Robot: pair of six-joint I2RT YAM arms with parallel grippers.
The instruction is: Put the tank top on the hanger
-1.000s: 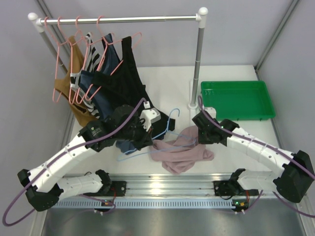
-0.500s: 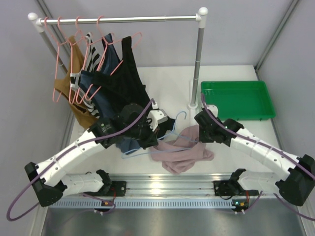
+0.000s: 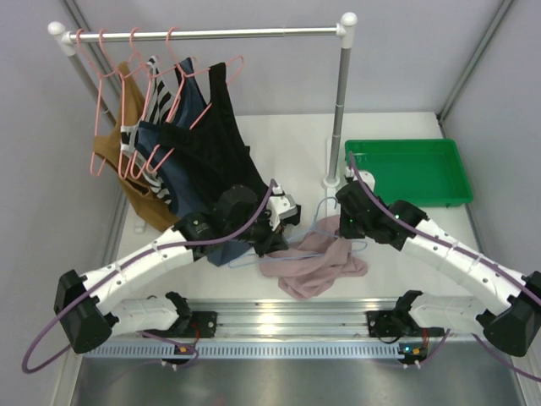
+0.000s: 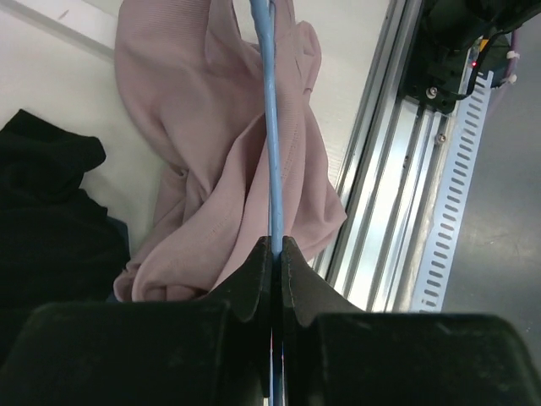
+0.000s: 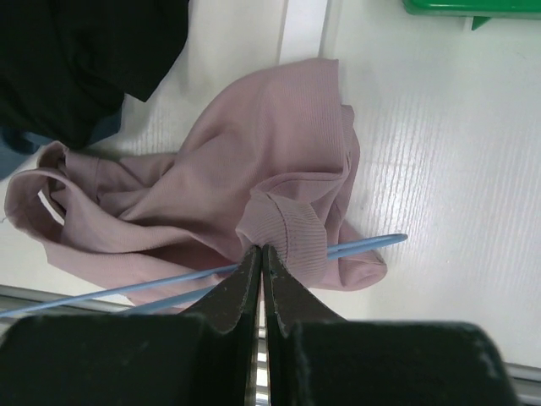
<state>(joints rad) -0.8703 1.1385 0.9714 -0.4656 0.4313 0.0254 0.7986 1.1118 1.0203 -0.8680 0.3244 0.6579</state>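
The tank top (image 3: 319, 269) lies in a crumpled mauve-pink heap on the white table (image 3: 296, 152), near its front edge and just behind the aluminium rail (image 3: 279, 318). It sits between the two arms, and its upper folds rise toward the right gripper (image 3: 349, 222). In the right wrist view the right gripper (image 5: 260, 252) has its fingers pressed together at a ribbed band of the tank top (image 5: 254, 152), most likely an armhole or strap edge, and they seem to pinch a thin bit of it. The left gripper (image 3: 281, 230) is clamped on the light-blue wire hanger (image 3: 325, 205). The left wrist view shows the left gripper (image 4: 276, 247) with the hanger (image 4: 272, 127) wire running straight out from between its closed fingers and across the tank top (image 4: 211, 135). In the right wrist view the hanger (image 5: 365, 245) passes beside the ribbed edge and partly under the cloth. The garment looks light, limp and stretchy, so it would sag and bunch rather than hold any opening. The ribbed hem or a strap is the firmest place to take hold of it, because loose body fabric would slip or drag several layers along. The wire is thin and springy and would probably twist in a narrow grip.
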